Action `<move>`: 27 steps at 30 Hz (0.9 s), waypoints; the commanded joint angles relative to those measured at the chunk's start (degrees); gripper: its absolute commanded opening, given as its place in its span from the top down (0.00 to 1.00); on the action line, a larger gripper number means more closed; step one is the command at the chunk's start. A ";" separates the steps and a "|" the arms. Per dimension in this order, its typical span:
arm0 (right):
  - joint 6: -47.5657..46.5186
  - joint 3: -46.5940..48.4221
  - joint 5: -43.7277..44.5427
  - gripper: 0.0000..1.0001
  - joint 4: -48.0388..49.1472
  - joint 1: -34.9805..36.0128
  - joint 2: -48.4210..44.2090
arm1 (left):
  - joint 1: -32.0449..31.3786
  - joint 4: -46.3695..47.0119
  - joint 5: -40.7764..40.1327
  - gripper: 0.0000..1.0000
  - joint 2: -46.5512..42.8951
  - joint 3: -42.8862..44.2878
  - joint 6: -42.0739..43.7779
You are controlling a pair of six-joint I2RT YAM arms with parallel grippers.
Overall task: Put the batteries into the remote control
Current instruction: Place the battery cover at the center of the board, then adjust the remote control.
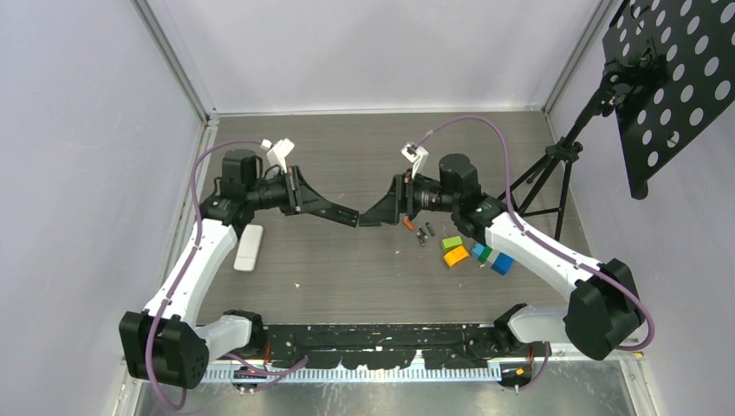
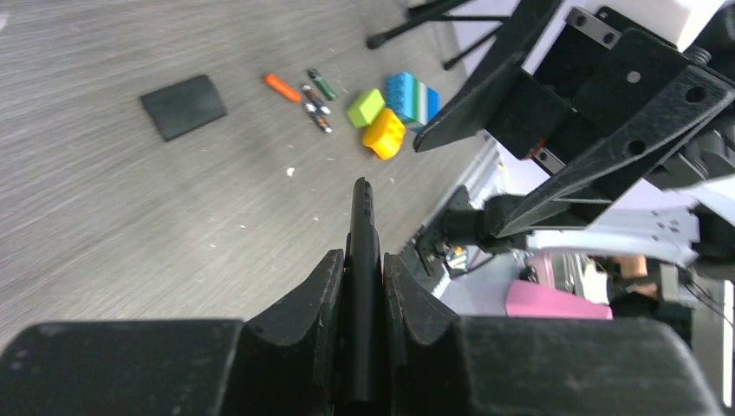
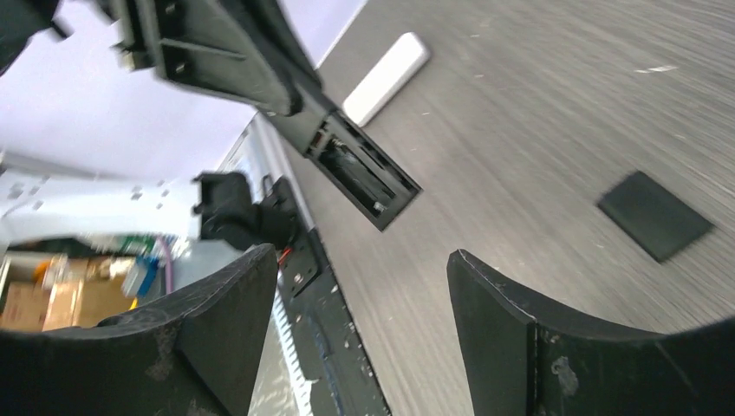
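Left gripper (image 2: 362,257) clenches the black remote control (image 2: 362,208) edge-on between its fingers, its open battery bay facing the right gripper (image 3: 360,256), whose jaws are spread wide and hold nothing. Four batteries (image 2: 312,100), one orange and three dark, lie just beside the green block (image 2: 366,107), apart from both grippers. One orange block (image 2: 384,133) and one blue block (image 2: 412,97) adjoin the green block. One black cover (image 2: 184,106) lies to the left of the batteries.
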 commanded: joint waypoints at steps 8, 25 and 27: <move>-13.05 8.83 -15.86 0.26 -10.29 4.70 1.31 | -1.94 12.60 23.56 1.00 -9.54 0.48 -0.11; -11.93 14.58 -27.02 0.45 -9.87 9.63 2.21 | -2.33 17.02 27.65 1.00 -15.17 -1.63 -0.86; -12.10 15.04 -27.78 0.52 -9.66 9.91 2.90 | -2.33 16.86 27.13 1.00 -14.70 -1.44 -1.28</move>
